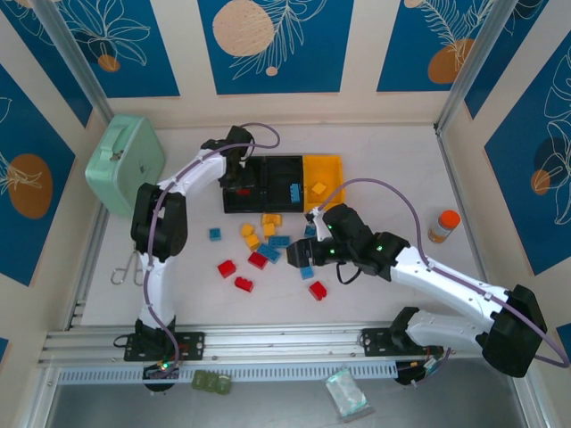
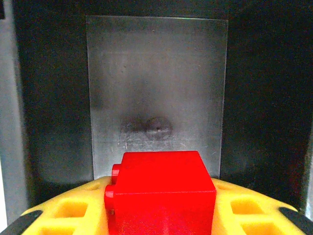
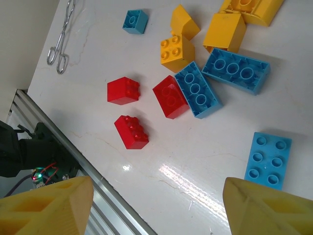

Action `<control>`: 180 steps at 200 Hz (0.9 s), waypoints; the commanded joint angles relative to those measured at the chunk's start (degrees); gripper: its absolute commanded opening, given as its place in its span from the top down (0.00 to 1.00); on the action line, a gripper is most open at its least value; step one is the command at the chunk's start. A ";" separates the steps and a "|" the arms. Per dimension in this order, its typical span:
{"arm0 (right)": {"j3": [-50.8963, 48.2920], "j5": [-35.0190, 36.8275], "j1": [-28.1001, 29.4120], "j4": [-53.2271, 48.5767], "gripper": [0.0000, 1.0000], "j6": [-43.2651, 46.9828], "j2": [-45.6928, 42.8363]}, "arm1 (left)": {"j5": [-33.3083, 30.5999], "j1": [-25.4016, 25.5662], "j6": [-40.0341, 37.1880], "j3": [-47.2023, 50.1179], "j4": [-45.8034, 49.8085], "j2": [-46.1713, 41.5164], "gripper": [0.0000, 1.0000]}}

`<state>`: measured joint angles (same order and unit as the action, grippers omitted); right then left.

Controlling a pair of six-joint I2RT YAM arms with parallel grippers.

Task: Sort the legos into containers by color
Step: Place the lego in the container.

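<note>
Scattered legos (image 1: pixel 227 267), red lego (image 2: pixel 160 188) above containers (image 1: pixel 277 160)

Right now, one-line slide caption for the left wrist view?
Left wrist view: left gripper holds a red lego between yellow fingers, over the floor of a black bin.

Left arm (image 1: pixel 159 223) rises from its base at lower left, bends at a dark elbow at mid-left, then reaches up and right toward upper centre. There the left gripper (image 1: pixel 238 183) points down, and in the wrist view its yellow fingers (image 2: pixel 63 215) are clamped on a red brick (image 2: pixel 161 181). Right arm (image 1: pixel 446 281) runs from the lower right diagonally up-left to frame centre with the right gripper (image 1: pixel 310 252) aimed down, its jaws parted and the yellow fingertips (image 3: pixel 49 205) at the lower corners of the wrist view.
</note>
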<state>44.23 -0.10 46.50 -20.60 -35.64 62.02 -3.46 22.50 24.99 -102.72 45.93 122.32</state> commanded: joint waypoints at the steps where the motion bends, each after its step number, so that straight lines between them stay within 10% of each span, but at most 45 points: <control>1: -0.94 0.10 -0.44 -0.41 0.29 -0.70 -0.89 | -0.10 -0.35 -0.17 -1.70 1.36 0.64 0.57; 180: 1.72 2.91 -1.40 -4.96 0.29 -1.37 -0.14 | 6.95 2.09 -1.69 10.10 0.10 -16.36 0.42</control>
<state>44.21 0.71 45.82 -21.93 -36.10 62.04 0.01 23.51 24.91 -97.58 46.54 111.26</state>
